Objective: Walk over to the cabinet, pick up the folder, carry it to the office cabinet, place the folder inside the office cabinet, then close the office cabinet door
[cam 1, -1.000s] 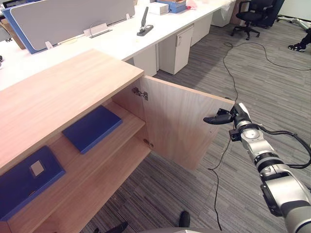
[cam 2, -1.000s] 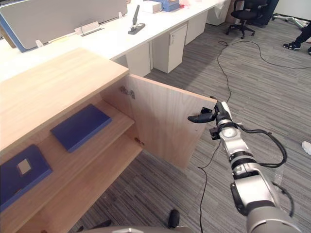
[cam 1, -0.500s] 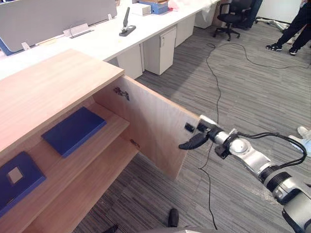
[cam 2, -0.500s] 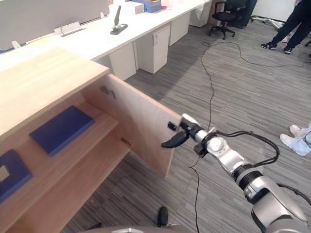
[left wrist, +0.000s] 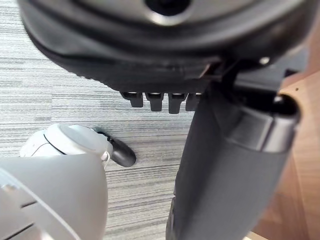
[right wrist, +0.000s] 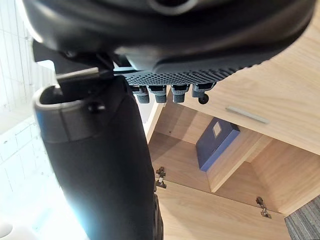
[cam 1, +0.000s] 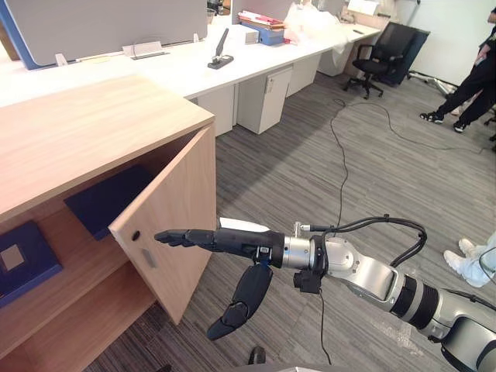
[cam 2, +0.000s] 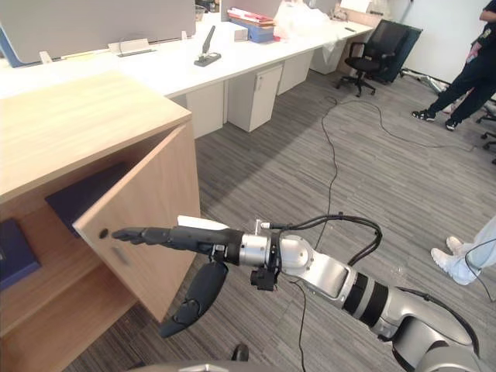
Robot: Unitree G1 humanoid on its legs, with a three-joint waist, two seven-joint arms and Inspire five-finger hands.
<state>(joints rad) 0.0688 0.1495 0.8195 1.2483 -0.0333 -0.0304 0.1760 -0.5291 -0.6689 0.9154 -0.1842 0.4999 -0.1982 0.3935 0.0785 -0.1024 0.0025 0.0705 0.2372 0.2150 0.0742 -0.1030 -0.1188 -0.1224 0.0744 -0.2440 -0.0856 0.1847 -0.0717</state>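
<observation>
At nine o'clock from the right hand (cam 1: 236,242), door (cam 1: 182,201) half shut; straight open fingers (cam 1: 186,236) against its front, beside knob (cam 1: 136,235). Folder (cam 1: 105,203) inside.

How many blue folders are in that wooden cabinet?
2. One blue folder lies on the shelf at the cabinet's left; the other folder lies further right, partly behind the half-shut door. That door may hide more.
</observation>
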